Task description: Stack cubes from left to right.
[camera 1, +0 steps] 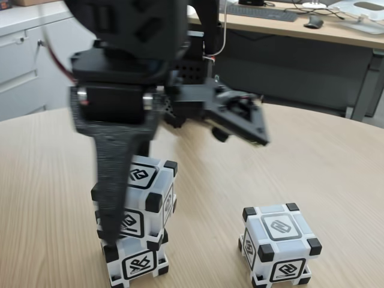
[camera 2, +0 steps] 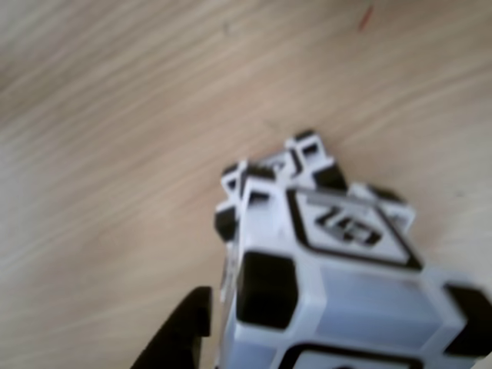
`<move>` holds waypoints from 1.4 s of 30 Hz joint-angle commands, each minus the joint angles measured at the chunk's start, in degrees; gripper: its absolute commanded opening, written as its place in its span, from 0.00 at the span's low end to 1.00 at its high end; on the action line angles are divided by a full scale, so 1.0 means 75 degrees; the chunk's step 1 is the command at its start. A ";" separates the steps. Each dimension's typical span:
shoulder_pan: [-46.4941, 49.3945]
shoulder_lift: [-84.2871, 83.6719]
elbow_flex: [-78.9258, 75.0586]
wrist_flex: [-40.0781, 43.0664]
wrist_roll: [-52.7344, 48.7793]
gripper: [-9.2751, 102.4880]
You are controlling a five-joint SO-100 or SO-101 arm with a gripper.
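Observation:
Two cubes are stacked at the left of the fixed view: the upper cube (camera 1: 144, 176) rests slightly askew on the lower cube (camera 1: 139, 263). The third cube (camera 1: 279, 229) stands alone on the table to the right. My black gripper (camera 1: 187, 187) is open wide. Its long fixed finger (camera 1: 114, 180) hangs down against the left side of the upper cube, and the other jaw is behind that cube, mostly hidden. In the other view the upper cube (camera 2: 338, 292) looms close, with the lower cube (camera 2: 307, 147) peeking out beneath and one finger (camera 2: 181, 330) beside it.
The cubes stand on a round wooden table (camera 1: 324, 174). Behind it is a desk (camera 1: 336, 30) with a keyboard (camera 1: 261, 12) and a mouse (camera 1: 313, 22), and a white cabinet (camera 1: 24, 66) stands at the left.

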 commanded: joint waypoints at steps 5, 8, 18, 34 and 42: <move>-0.0645 0.0234 -0.0117 0.0023 0.0141 0.45; -0.0961 0.0234 -0.0117 0.0023 0.0188 0.45; -0.1770 0.0223 -0.0117 0.0023 0.0012 0.46; -0.2473 0.0082 -0.0152 0.0000 -0.0445 0.46; -0.2473 -0.0656 -0.0152 0.0000 -0.0820 0.50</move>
